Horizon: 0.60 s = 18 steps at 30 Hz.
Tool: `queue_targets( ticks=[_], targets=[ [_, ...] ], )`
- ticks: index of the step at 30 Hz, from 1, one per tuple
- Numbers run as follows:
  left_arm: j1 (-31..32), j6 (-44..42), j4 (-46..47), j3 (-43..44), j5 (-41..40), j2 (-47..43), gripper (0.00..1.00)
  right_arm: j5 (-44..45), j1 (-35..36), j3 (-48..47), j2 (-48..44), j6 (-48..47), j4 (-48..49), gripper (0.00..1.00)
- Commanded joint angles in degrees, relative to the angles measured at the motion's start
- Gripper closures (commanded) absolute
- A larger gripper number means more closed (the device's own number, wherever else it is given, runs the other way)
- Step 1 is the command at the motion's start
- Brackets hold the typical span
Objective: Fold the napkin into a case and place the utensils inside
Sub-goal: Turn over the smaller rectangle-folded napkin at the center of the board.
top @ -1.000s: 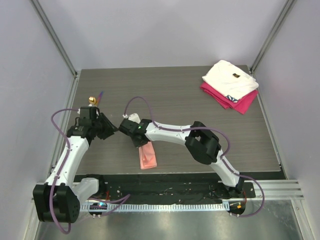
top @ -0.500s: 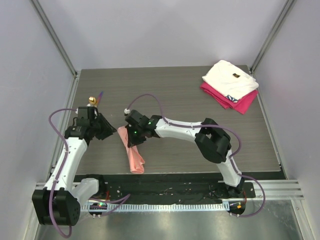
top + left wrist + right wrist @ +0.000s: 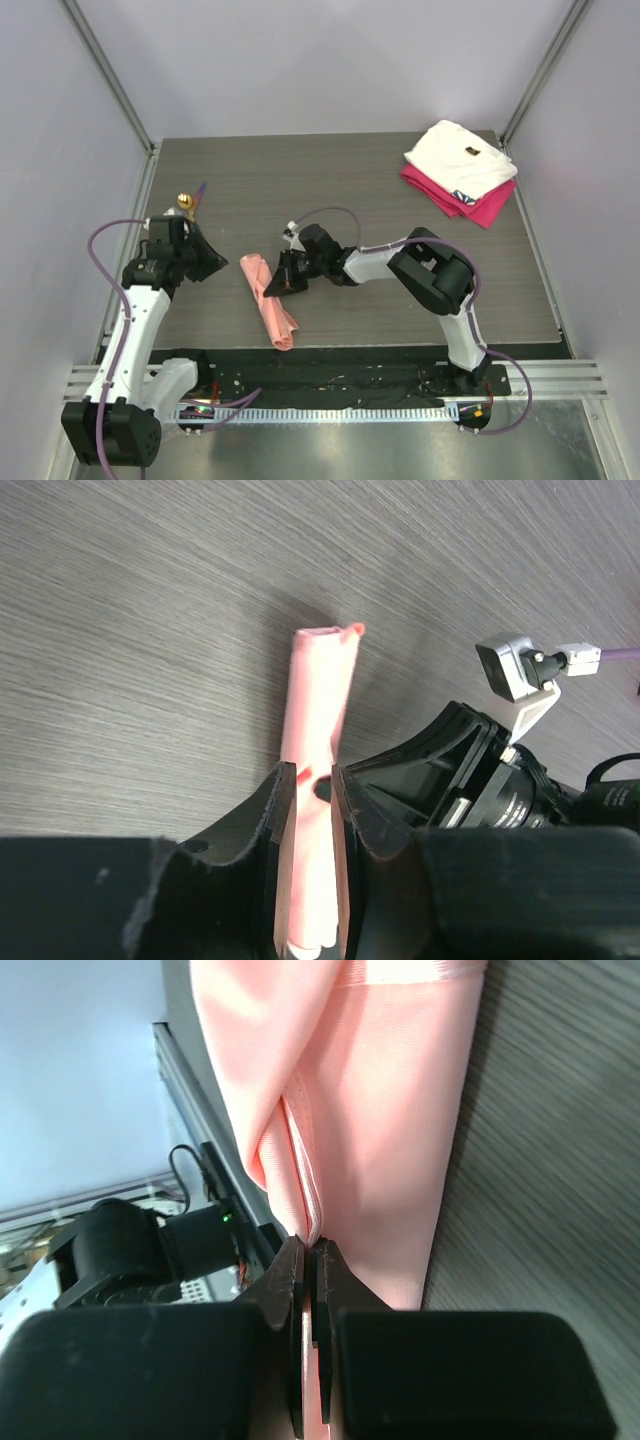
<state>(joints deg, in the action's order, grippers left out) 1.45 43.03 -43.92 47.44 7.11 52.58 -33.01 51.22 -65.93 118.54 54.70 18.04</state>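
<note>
Pink napkin [image 3: 268,302] lies rolled, the utensils [image 3: 188,201] well apart.

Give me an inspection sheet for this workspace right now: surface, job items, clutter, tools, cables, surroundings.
Surface: dark wood-grain table, no spills seen.
Job's things: napkin bunched into a long strip near the front; utensils near the table's left edge, beyond the left arm.
Clutter: folded white cloth lying on a folded magenta cloth, far right corner.
Tools: right tool shut on the napkin's folded edge; left tool part open above the table, clear of the napkin.
Cables: purple cables loop above both arms, clear of the napkin.
Surroundings: plain pale walls; nothing else seen.
</note>
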Motion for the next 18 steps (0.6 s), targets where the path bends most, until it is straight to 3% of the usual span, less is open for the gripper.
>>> queue_targets(
  ticks=[1,8,12,18],
  targets=[
    [0.0,0.0,2.0,-1.6,2.3,0.2,0.78,-6.4,-2.7,5.4,-4.8,4.8,16.0,0.94],
    [8.6,3.5,7.0,-3.1,-1.5,5.5,0.82,-10.1,-7.5,14.8,-8.6,5.8,23.4,0.91],
    [9.7,5.5,9.0,-3.1,-2.0,6.7,0.84,-10.8,-8.0,14.2,-9.9,2.6,18.6,0.93],
    [9.7,5.1,6.4,-4.1,-5.2,5.1,0.85,-10.9,-6.8,11.2,-10.0,3.6,19.4,0.94]
  ],
)
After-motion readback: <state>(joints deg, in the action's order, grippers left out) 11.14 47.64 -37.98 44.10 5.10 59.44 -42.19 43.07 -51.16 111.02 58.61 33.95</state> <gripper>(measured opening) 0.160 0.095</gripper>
